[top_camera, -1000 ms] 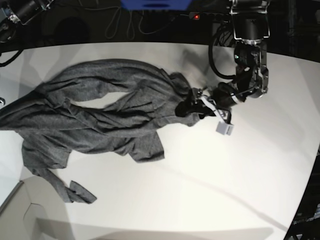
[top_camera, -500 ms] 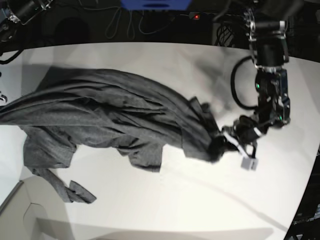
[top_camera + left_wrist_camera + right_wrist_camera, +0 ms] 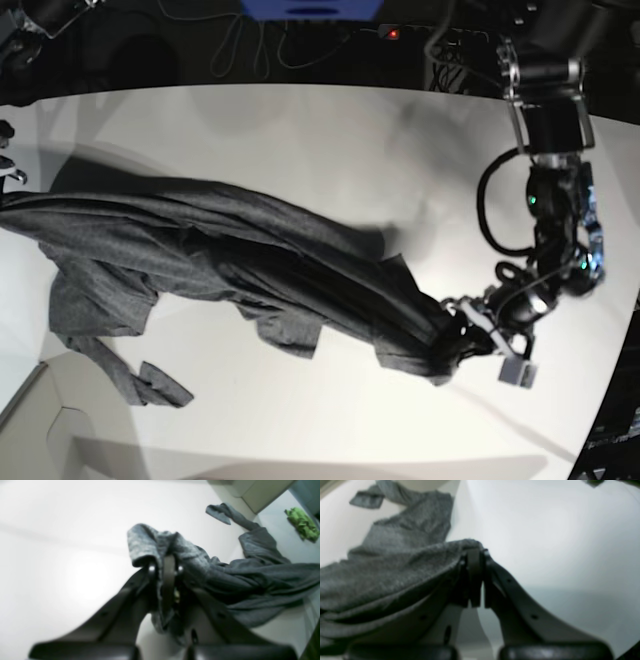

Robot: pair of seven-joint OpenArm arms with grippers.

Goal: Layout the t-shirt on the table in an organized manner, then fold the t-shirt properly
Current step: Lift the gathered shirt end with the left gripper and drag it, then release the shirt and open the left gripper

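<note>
The dark grey t-shirt [image 3: 230,250] stretches in a long wrinkled band across the white table [image 3: 330,110], from the left edge to the front right. My left gripper [image 3: 452,342] is shut on its bunched right end; the left wrist view shows the gripper [image 3: 166,562] with t-shirt [image 3: 250,580] cloth pinched between the fingers. In the right wrist view my right gripper [image 3: 473,555] is shut on an edge of the t-shirt [image 3: 395,562], holding it taut. In the base view that end runs off the left edge. A sleeve lies loose at the front left.
A cardboard box corner [image 3: 40,420] sits at the front left, beside the loose sleeve. A crumpled green thing [image 3: 303,525] lies beyond the table in the left wrist view. Cables and a blue object [image 3: 310,8] line the back. The table's curved edge [image 3: 610,400] runs close to my left arm.
My left gripper has shut on the t-shirt's right end and dragged it right and toward the front. The t-shirt has been pulled from a loose heap into a taut band.
</note>
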